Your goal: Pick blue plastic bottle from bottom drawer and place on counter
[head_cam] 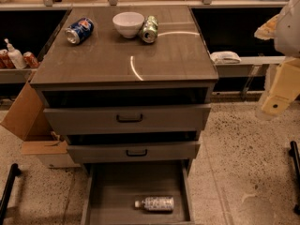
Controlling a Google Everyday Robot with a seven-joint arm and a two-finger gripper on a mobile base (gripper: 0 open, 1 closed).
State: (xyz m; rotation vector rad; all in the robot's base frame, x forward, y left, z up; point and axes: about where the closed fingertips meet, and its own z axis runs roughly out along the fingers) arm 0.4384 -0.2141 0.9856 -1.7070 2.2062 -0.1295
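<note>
As seen in the camera view: gripper at right edge, well apart from cabinet; cannot tell jaws released or clenched. Blue plastic bottle lying flat in open bottom drawer. Risk: rolling away under a round-side pinch, or clipping the jutting middle drawer on lift-out.

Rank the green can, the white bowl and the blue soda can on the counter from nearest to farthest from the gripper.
The gripper hangs at the far right, beyond the counter.
1. Green can, rightmost of the three.
2. White bowl, back centre.
3. Blue soda can, back left.
</note>
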